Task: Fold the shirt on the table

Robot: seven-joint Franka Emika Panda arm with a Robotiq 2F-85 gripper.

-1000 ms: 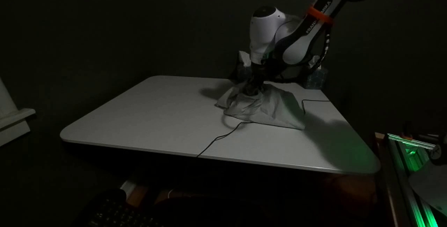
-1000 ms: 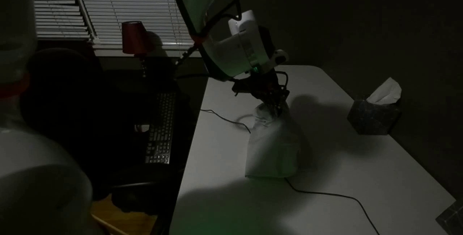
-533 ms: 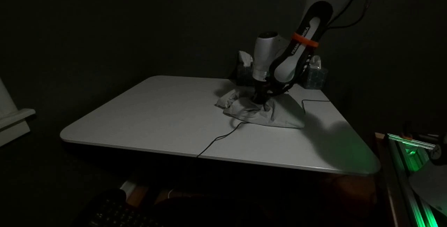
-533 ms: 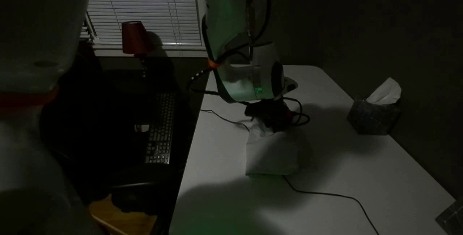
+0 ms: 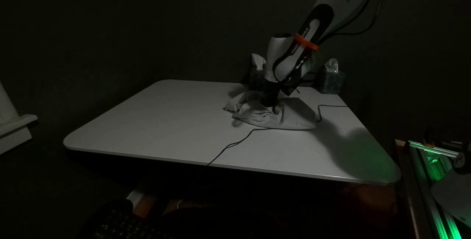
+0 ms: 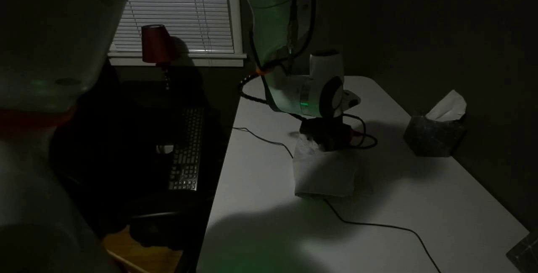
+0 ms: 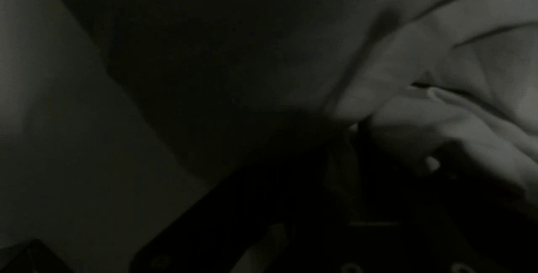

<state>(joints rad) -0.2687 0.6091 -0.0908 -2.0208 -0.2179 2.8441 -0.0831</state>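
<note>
Fingers point(image 7: 231, 214) were letting go of shirt point(image 5: 296, 116) near middle; shirt stretched either side, long axis ran roughly lengthwise along worktop point(image 5: 158, 121).

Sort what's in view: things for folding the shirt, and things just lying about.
Job:
crumpled pale grey fabric shirt
black mechanical tool
white round-cornered table

Just around:
thin black cable
two dark patterned tissue boxes
long dark keyboard
red-shaded lamp

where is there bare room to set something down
In an exterior view, the table is bare from its left end to the shirt and cable; a smaller patch lies between cable, shirt and near edge. Crowded: around the gripper on the shirt, and by the tissue boxes.
</note>
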